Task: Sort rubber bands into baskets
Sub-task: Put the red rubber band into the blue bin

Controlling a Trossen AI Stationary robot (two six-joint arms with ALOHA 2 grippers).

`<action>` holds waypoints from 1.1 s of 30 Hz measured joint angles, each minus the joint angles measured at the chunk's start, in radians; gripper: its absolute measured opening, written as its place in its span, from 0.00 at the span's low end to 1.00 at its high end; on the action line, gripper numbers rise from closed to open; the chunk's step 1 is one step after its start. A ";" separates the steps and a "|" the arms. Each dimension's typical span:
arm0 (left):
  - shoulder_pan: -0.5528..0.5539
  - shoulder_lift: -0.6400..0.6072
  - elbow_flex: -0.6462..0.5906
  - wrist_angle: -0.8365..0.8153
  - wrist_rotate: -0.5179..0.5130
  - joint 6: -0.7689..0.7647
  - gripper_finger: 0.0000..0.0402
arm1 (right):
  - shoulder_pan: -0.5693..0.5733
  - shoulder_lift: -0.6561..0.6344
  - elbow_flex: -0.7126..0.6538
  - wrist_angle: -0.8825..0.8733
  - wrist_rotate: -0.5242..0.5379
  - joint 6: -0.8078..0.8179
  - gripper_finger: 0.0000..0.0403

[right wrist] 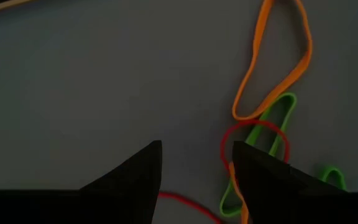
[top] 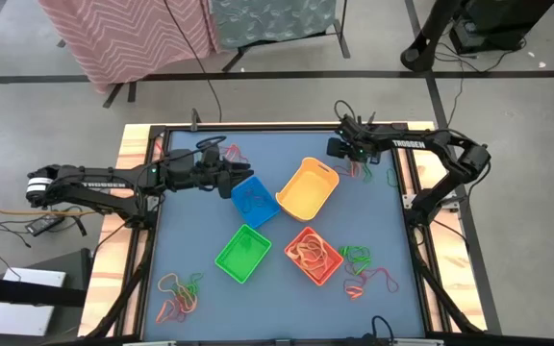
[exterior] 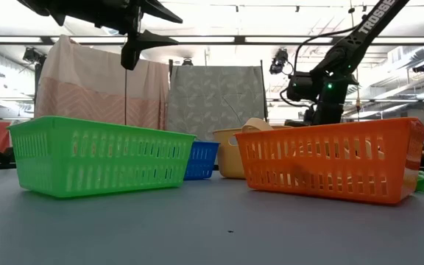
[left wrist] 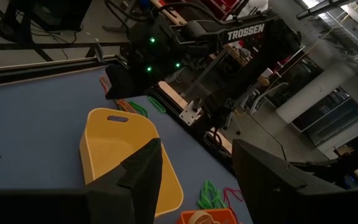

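My left gripper is open and empty, held high over the blue basket. Its wrist view looks past it to the yellow basket. My right gripper is open, pointing down at the far right of the table. In its wrist view, one finger stands just beside an orange rubber band, a green one and a red one lying on the mat. The green basket and orange basket stand nearer the front.
More rubber bands lie in piles at the near left, the near right and far left of centre. The orange basket holds several bands. Black rails edge the blue mat.
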 joint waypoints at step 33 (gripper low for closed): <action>0.000 0.000 0.000 0.000 -0.009 0.023 0.49 | 0.036 0.094 0.001 0.058 0.005 -0.023 0.16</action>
